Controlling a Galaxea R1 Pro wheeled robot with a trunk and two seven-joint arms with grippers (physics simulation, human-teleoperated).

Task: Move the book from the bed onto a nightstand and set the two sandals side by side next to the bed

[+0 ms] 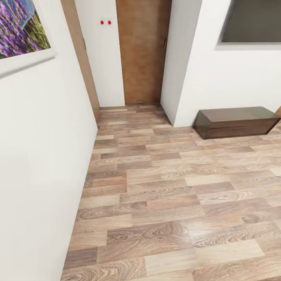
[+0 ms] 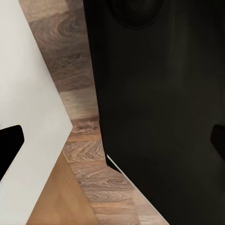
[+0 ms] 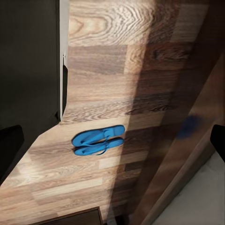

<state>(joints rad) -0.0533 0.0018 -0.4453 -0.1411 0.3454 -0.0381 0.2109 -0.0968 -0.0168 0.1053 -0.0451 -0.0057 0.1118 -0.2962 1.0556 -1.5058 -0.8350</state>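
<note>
The sandals (image 3: 98,139) lie touching side by side on the floor (image 3: 117,79), below the right gripper. I can see that both grippers are open. With the head facing a wall (image 1: 35,156) and door (image 1: 142,50), I judge the base could clip the wall while turning.

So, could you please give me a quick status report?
Both pincers open, empty. Two blue sandals side by side on the wood floor. Ahead: closed wooden door, low dark cabinet at right.

Bare floor (image 1: 168,195) runs open ahead; wall (image 1: 39,156) left; low cabinet (image 1: 236,121) right
</note>
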